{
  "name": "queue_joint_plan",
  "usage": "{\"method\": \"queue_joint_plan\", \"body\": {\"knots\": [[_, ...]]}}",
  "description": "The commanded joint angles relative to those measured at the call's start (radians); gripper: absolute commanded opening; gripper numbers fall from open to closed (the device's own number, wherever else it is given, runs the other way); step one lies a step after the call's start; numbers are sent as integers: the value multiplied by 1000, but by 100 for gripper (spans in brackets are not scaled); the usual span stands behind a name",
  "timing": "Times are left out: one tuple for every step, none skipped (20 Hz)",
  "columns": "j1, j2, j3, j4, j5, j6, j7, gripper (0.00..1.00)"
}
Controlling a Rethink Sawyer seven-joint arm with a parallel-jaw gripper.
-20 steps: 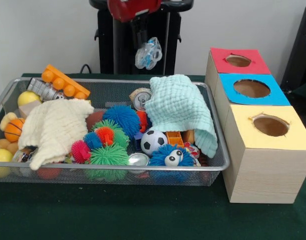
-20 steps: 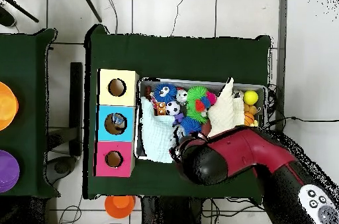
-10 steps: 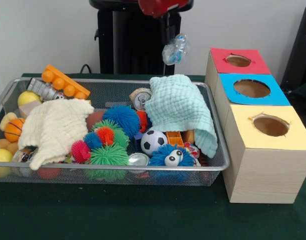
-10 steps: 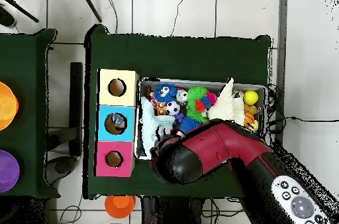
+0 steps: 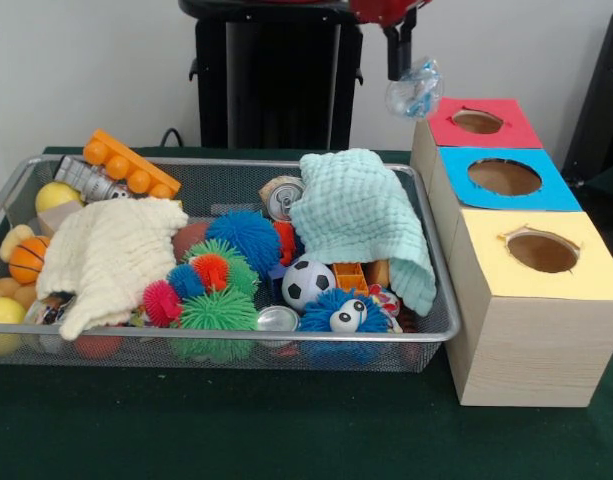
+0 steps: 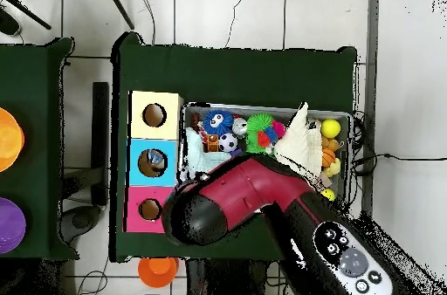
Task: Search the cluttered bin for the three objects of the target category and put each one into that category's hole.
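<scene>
One small clear plastic object with pale blue markings [image 5: 414, 92] is held pinched in the black gripper [image 5: 400, 72], which hangs from the red arm [image 5: 386, 10] at the top of the front view. The object is rounded, glossy and see-through, crumpled in outline, and its exact kind cannot be told. It is suspended in the air, clear of the wire mesh bin [image 5: 226, 342] and just beside the far-left corner of the red-topped wooden box [image 5: 478, 122], at about the height of that box's top. It is not over the round hole [image 5: 477, 121].

Three wooden boxes are set in a row beside the bin: the red-topped one, a blue-topped one [image 5: 504, 177] and a yellow-topped one [image 5: 541, 253], each with a round hole in its top.

Inside the bin a mint green waffle cloth [image 5: 364, 222] is draped at the end nearest the boxes, and a cream waffle cloth [image 5: 110, 256] lies at the other end. Between them a blue spiky ball [image 5: 248, 238], a green spiky ball [image 5: 217, 315], a small soccer ball [image 5: 308, 283] and a metal can [image 5: 281, 197] are seen.

In the overhead view the arm [image 6: 253, 204] covers the gripper and the held object.
</scene>
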Motion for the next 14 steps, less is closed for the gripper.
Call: {"method": "queue_joint_plan", "body": {"knots": [[20,-14,-65,-9,23,-2,71,0],[26,-13,-72,-9,21,-8,76,0],[48,-9,-87,-23,15,-11,98,0],[59,-6,-96,-29,12,-13,105,0],[74,0,-108,-36,4,-18,117,0],[82,2,-116,-40,0,-24,122,0],[77,-4,-119,-32,1,-34,122,0],[80,-4,-124,-33,1,-39,123,0],[87,-4,-132,-35,-1,-46,128,0],[88,-7,-135,-34,2,-49,126,0],[94,-8,-143,-37,1,-56,132,0],[98,-8,-147,-38,2,-60,132,0],[104,-10,-155,-40,-3,-79,144,0],[110,-8,-162,-41,-4,-86,149,0]]}}
